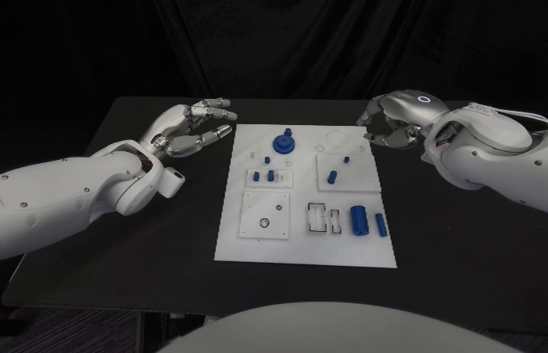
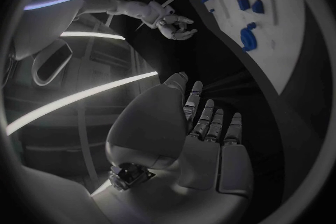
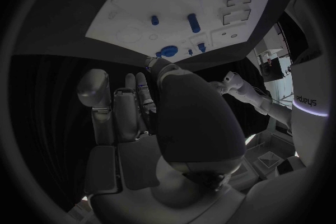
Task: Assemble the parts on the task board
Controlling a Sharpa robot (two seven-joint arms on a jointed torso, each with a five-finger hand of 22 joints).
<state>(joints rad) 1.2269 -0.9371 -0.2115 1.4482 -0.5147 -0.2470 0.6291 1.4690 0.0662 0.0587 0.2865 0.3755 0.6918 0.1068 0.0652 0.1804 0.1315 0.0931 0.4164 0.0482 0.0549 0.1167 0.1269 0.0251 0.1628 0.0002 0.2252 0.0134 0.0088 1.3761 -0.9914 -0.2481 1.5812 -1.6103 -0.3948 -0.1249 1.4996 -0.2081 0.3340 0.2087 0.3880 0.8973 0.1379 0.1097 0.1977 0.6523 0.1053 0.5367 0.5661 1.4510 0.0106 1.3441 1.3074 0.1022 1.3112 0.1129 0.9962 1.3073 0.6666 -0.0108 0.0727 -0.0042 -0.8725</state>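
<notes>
I'm working in what looks like a robotics lab or test cell. A black counter [image 1: 137, 234] stands against black curtains [image 1: 286, 28] on the far side, carrying a white task board [image 1: 306, 246].

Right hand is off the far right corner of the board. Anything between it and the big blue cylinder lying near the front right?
Nothing visible blocks it. The right hand holds nothing, beside the task board's far right corner. The big blue cylinder lies uncovered; a smaller blue part stands on the board roughly along that path, low enough to pass over.
</notes>
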